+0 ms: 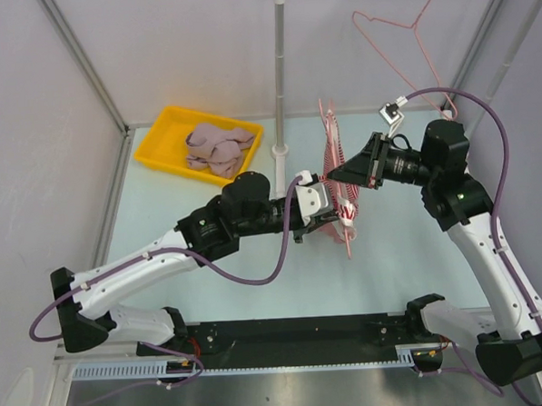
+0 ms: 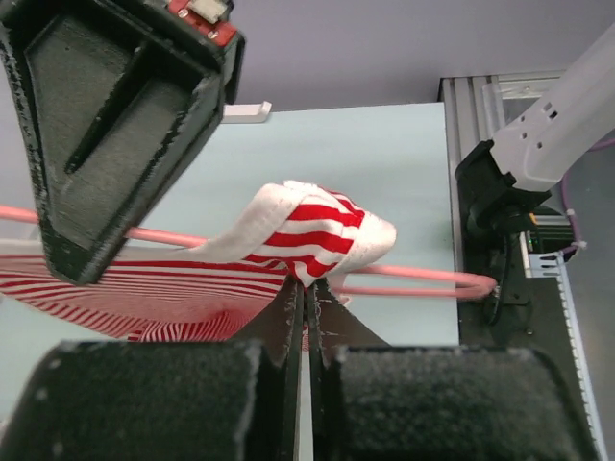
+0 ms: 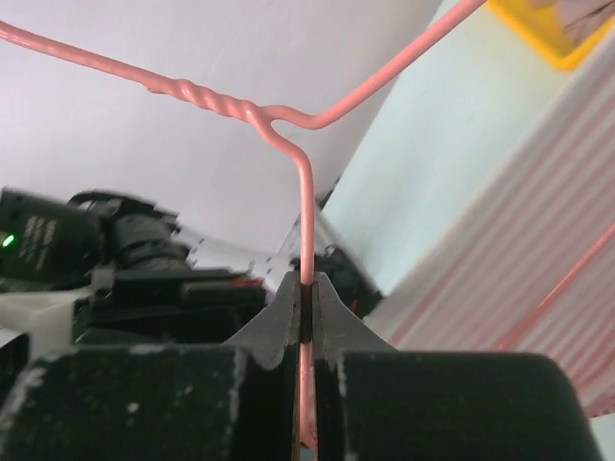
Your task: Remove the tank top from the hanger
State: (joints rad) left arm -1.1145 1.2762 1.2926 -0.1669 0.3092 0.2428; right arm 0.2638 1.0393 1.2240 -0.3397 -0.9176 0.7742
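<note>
Right fingers (image 3: 292, 307) clamped on hanger (image 3: 304, 202) neck. Left fingers (image 2: 288, 315) pinch top (image 2: 307, 226) by its shoulder, bunched just above their tips at the hanger's end. Step: slipping shoulder on. Next, probably: let go of the shoulder on the wire end.

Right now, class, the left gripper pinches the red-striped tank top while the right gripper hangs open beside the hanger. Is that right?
One thing is wrong. The left gripper does pinch the tank top, but the right gripper is not open beside the hanger: the right wrist view shows it shut on the wire.
</note>
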